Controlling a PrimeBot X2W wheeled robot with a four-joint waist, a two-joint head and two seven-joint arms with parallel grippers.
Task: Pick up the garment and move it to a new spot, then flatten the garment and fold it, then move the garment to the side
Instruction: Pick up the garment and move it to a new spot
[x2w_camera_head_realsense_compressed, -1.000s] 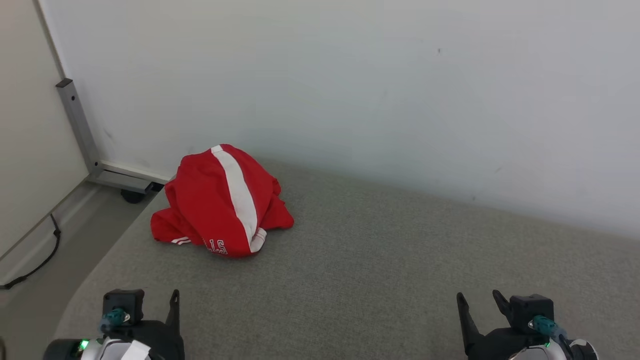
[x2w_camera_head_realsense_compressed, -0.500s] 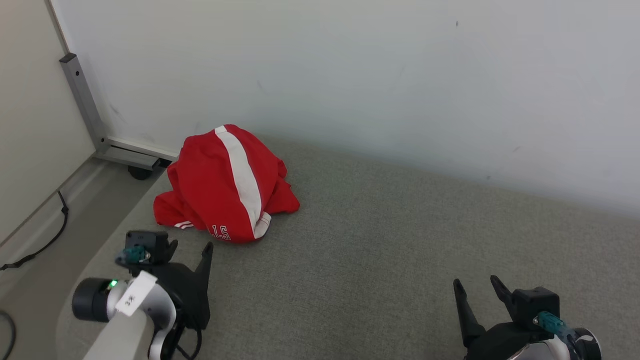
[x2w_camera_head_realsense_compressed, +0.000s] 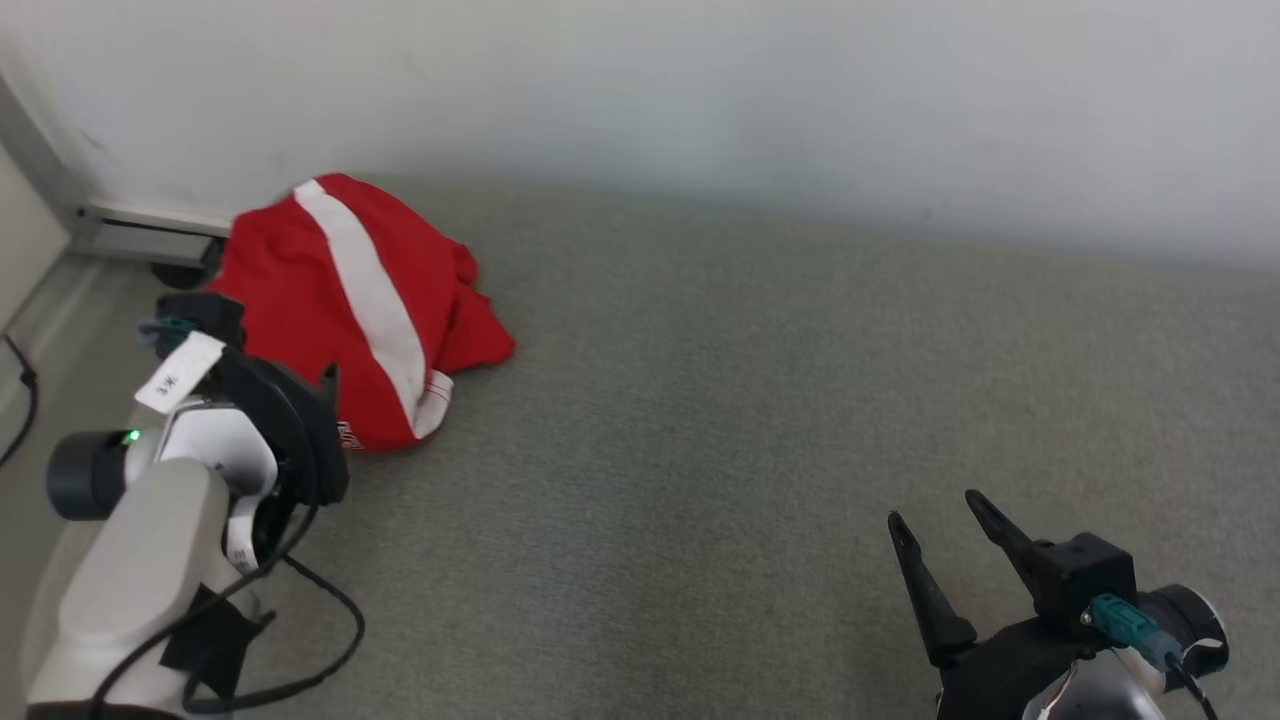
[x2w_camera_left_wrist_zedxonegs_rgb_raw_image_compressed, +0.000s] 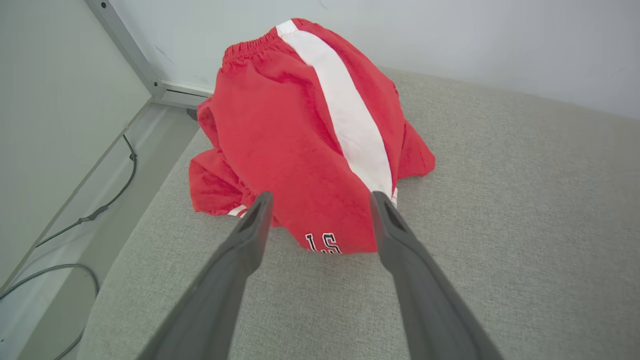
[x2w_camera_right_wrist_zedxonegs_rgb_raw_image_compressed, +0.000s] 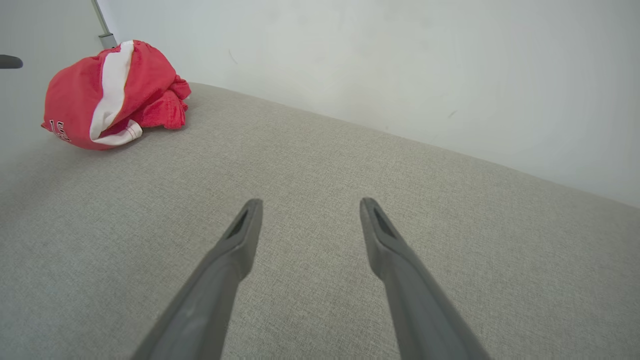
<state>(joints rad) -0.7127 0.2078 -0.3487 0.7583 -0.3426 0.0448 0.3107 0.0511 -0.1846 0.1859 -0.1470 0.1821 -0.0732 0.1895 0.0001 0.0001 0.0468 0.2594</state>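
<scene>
- Step, by my judgement: first pick-up. I bring the left gripper (x2w_camera_left_wrist_zedxonegs_rgb_raw_image_compressed: 320, 200) down on a thick fold of the crumpled red fabric shorts with white stripe (x2w_camera_left_wrist_zedxonegs_rgb_raw_image_compressed: 280, 125), not the thin hem.
- Left gripper: fingers spread, empty, tips framing the near hem.
- Shorts: heaped at the grey woven surface's (x2w_camera_left_wrist_zedxonegs_rgb_raw_image_compressed: 525, 200) far left, by the wall.
- Right gripper (x2w_camera_right_wrist_zedxonegs_rgb_raw_image_compressed: 307, 202): spread, empty, well apart.

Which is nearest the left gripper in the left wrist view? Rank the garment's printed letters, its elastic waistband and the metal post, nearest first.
1. Printed letters: on the near hem of the garment, between the open fingers of the left gripper.
2. Elastic waistband: the garment's far top edge, upper left of centre.
3. Metal post: beyond the garment, by the wall, upper left.
</scene>
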